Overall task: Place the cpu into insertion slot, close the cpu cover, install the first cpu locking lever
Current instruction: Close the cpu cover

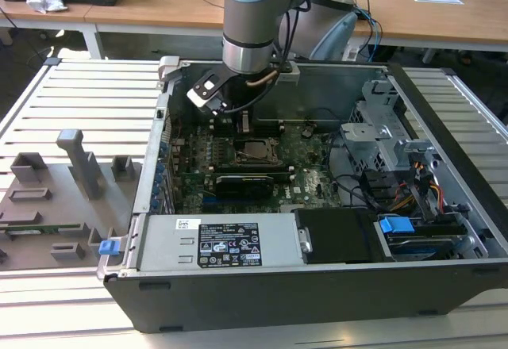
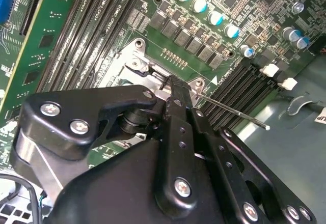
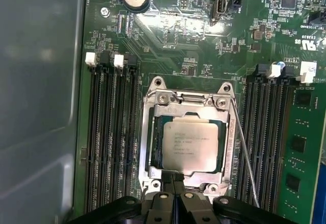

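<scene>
One black gripper [image 3: 175, 180], clenched shut, has just ahead of its tips the thin square metal cover frame [image 3: 148, 147] I see surrounding the silvery-grey square chip [image 3: 189, 145].

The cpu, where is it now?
In the first wrist view the cpu lies in the insertion slot, framed by the cpu cover, between two banks of memory slots.

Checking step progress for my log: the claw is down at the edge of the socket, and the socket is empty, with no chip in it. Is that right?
Not quite. The claw is down at the edge of the socket, but the socket is not empty. The first wrist view shows the chip lying flat inside it.
</scene>
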`<state>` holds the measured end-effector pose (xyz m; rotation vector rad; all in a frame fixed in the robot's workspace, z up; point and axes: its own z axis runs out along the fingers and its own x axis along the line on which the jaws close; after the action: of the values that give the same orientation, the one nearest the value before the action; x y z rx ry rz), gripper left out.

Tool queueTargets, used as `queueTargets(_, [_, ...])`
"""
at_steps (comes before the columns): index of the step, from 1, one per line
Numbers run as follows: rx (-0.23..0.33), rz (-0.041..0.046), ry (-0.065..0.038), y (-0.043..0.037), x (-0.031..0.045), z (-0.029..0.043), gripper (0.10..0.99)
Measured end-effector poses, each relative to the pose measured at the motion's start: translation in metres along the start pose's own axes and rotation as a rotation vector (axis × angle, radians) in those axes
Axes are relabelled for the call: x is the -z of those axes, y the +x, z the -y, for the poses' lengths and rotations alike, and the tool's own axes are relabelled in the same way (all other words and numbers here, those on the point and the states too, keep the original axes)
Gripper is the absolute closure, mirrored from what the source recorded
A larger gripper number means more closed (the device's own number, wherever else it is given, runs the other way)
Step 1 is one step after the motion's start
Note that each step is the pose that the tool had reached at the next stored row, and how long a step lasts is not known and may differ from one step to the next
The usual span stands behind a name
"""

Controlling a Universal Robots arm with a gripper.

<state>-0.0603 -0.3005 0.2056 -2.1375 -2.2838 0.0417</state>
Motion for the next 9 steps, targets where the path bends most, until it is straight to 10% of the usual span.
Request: queueTargets(9, [0.000,0.0001,0.000,-0.0009,0.0009,-0.0125,0.980])
